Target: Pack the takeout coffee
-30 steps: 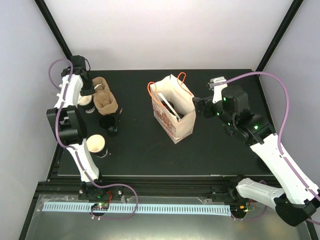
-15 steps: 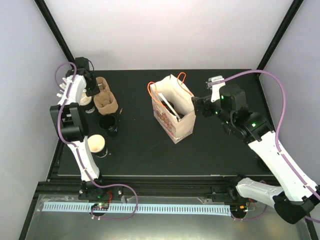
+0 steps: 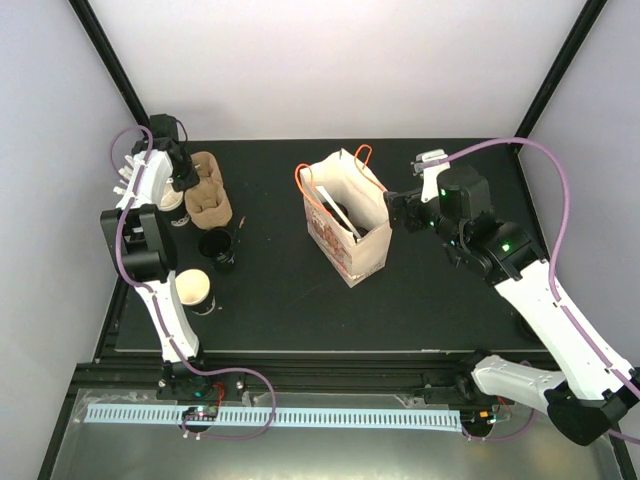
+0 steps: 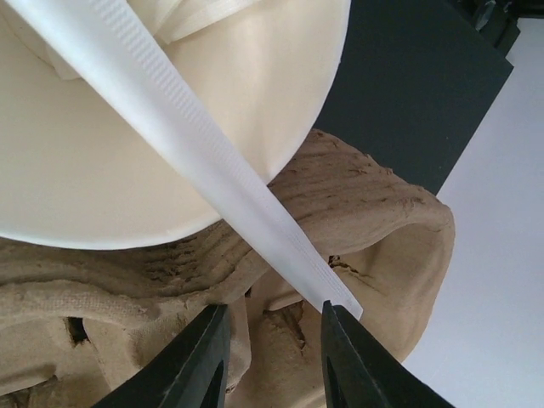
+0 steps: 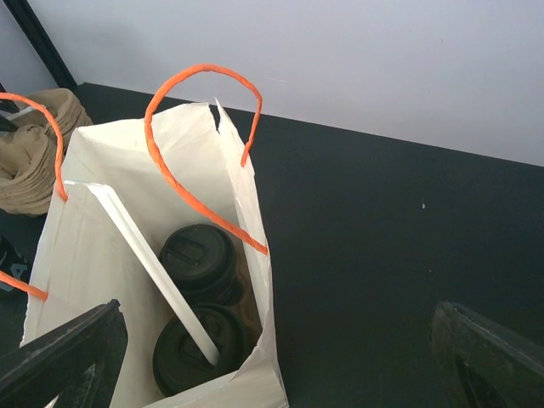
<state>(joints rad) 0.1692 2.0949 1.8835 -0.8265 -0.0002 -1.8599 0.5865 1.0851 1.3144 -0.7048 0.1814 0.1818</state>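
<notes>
Lidded cups (image 5: 202, 259) sit in bag (image 5: 102, 246) — right tool (image 5: 276, 353) wide, left tool (image 4: 272, 357) narrow, perhaps gripping carrier (image 4: 374, 221).

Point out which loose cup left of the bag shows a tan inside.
The frontmost one, the lidless cup; the black cup behind it looks dark inside.

Bright, even diffuse light, soft shadows. Left wrist: large cream disc (image 4: 102, 153) at 10 o'clock near-clipped; top view sharp.
</notes>
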